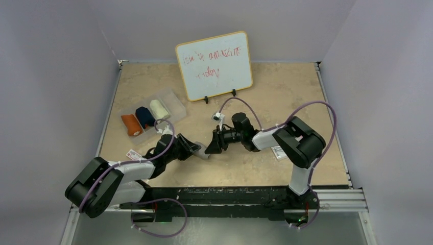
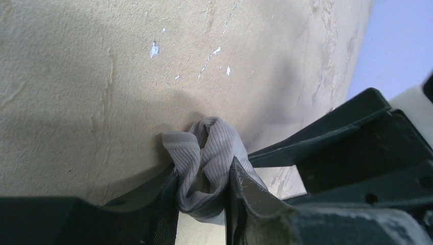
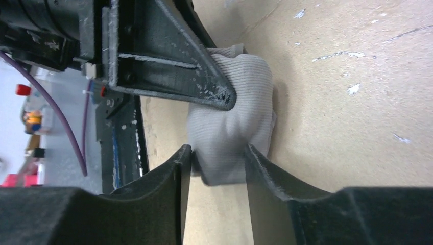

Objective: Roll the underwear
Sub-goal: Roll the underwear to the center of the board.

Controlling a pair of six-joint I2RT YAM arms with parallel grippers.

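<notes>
**While Three Rolls Sit Trayed, Two Grippers Meet on a Fourth**

As both arms converge just off the table (image 1: 286,102) centre toward 7 o'clock, one grey underwear roll (image 3: 235,107) lies between them. The left gripper (image 2: 204,173) is clamped on it, cloth bulging out! The right gripper (image 3: 217,151) straddles the far end, jaws parted, a sliver of gap showing. At 10 o'clock, one clear tray (image 1: 173,99) holds three: orange roll (image 1: 132,124), navy roll (image 1: 144,117), cream roll (image 1: 159,108). One whiteboard (image 1: 214,65) stands at 12.

The surface (image 1: 286,92) is seen from above; the grey underwear (image 2: 204,153) is shared, close-up, by both opposed wrist views.
</notes>
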